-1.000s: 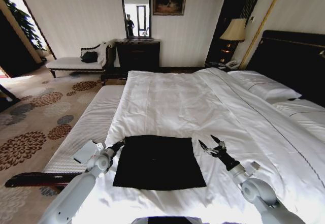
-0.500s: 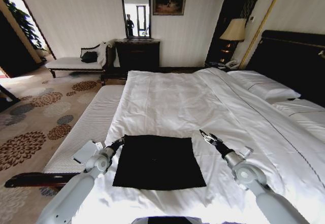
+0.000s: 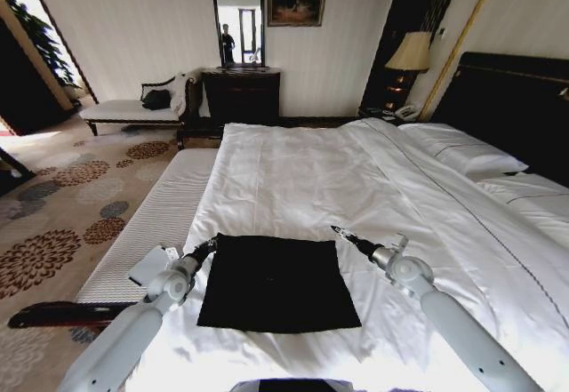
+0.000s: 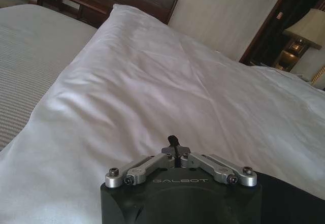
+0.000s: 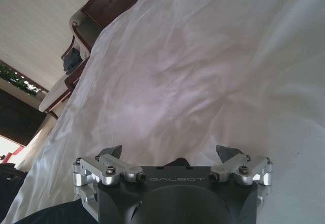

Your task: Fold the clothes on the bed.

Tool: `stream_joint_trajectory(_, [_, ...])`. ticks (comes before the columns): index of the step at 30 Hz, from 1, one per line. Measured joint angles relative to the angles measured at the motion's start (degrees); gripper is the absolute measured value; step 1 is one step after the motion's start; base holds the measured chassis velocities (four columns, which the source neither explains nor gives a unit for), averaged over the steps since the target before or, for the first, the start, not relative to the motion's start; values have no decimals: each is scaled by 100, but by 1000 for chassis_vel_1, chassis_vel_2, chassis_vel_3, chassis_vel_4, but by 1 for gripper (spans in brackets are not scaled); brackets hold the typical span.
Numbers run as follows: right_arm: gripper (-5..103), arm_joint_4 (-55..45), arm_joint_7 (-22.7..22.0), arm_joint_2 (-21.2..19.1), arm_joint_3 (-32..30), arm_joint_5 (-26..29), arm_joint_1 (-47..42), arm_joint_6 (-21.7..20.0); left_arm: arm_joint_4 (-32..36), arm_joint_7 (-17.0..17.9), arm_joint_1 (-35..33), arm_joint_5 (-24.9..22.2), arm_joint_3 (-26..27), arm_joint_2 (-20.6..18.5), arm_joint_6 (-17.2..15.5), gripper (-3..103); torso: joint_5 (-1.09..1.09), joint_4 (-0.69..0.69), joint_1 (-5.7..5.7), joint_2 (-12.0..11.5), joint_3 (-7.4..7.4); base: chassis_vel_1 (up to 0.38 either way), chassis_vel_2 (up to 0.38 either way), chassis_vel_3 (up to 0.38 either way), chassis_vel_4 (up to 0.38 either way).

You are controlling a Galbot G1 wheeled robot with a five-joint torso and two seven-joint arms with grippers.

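Bed takes up most of the head view: white duvet spread smooth, pillows against a tall dark headboard on the robot's right, a white-cushioned bench alongside on the robot's left. Patterned carpet beyond the bench; dark dresser, mirror and lamp at the far wall. Black T-shirt lies flat on the near part of the duvet, folded to a neat rectangle, lettering not visible. It sits between the two arms. Left gripper is at the shirt's far left corner, touching or just over the edge; the left wrist view shows its fingers pressed together into one point above the white duvet, with dark fabric at the lower right of that picture. Whether cloth is pinched between them cannot be told. Right gripper is just beyond the shirt's far right corner, over bare duvet, pointing away from the robot; the right wrist view shows its fingers spread wide, holding nothing, with a strip of dark shirt at that picture's lower corner.
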State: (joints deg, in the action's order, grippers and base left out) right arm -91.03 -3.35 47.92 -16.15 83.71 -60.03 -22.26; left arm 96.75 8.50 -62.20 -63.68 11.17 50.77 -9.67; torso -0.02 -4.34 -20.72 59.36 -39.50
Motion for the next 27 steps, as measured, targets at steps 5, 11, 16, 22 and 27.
stream_joint_trajectory(5, [100,178,7,50,153,-28,103,-19,16,-30,-41,21,2,-47,9,0,-1,2,0,1,0,0,0,0,0])
stream_joint_trajectory(11, [100,141,28,76,173,-42,76,-41,37,-88,-71,44,-3,-83,34,0,-1,1,0,1,0,0,0,0,0])
stream_joint_trajectory(16, [86,148,27,99,223,-118,74,-44,26,-71,-46,48,-17,-62,34,0,-1,2,1,1,0,0,0,0,0])
stream_joint_trajectory(22, [64,97,33,106,247,-214,28,-48,27,-59,-28,38,-19,-64,32,0,-1,1,1,1,0,0,0,0,0])
stream_joint_trajectory(27, [47,93,36,103,253,-257,3,-47,27,-60,-18,33,-11,-60,32,0,-1,1,1,1,0,0,0,0,0])
